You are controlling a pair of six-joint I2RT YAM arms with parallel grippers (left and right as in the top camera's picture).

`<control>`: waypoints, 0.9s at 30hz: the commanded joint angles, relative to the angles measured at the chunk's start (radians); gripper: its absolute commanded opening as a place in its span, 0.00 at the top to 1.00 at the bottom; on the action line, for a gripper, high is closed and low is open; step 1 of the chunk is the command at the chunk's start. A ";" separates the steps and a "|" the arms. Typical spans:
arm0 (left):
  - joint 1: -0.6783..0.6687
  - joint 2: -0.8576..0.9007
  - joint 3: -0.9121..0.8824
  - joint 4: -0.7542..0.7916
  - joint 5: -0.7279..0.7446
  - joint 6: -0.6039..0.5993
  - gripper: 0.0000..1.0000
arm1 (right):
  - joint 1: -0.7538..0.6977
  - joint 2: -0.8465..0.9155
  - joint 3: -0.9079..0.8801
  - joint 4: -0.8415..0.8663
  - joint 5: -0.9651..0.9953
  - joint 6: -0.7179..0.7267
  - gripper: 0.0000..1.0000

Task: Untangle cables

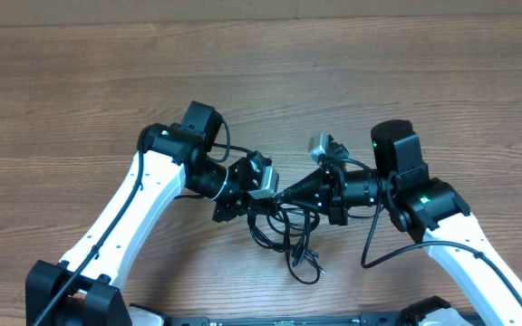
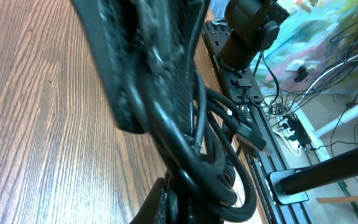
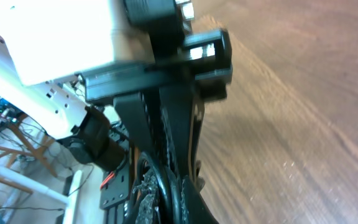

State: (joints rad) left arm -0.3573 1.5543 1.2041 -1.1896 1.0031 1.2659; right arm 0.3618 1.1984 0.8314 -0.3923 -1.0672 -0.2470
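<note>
Pinches the cables (image 1: pixel 288 222) in the left gripper (image 1: pixel 236 206), jaws pressed together, black cords running down alongside it in the wrist view. Clamps the same tangle with the right gripper (image 1: pixel 281 194), likewise closed tight, one strand curving at its tips. Points both grippers inward, close together, around the middle of the wooden table (image 1: pixel 379 72). Leaves the remaining cables hanging in loose loops above the wood just near of both grippers, plug ends trailing toward the near edge.
</note>
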 commanded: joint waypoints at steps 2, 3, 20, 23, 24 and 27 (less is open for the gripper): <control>-0.011 -0.004 0.001 -0.036 0.055 0.053 0.96 | -0.004 -0.003 0.026 0.102 -0.025 0.017 0.96; -0.011 -0.004 0.001 -0.041 0.051 0.053 0.96 | -0.004 -0.003 0.026 0.120 -0.018 0.018 0.96; -0.011 -0.004 0.000 -0.063 0.006 0.043 0.96 | -0.004 -0.003 0.026 0.145 0.545 0.015 0.96; -0.011 -0.004 0.000 -0.063 0.006 0.043 0.96 | -0.004 -0.003 0.026 0.144 0.677 0.014 0.96; -0.011 -0.004 0.000 -0.063 0.006 0.043 0.96 | -0.004 -0.003 0.026 0.144 0.725 0.014 0.96; -0.011 -0.004 0.000 -0.063 0.006 0.043 0.96 | -0.004 -0.003 0.026 0.144 0.848 0.014 0.96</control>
State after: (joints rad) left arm -0.3576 1.5543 1.2041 -1.2232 0.9642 1.2568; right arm 0.3748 1.2003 0.8314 -0.2699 -0.5251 -0.2325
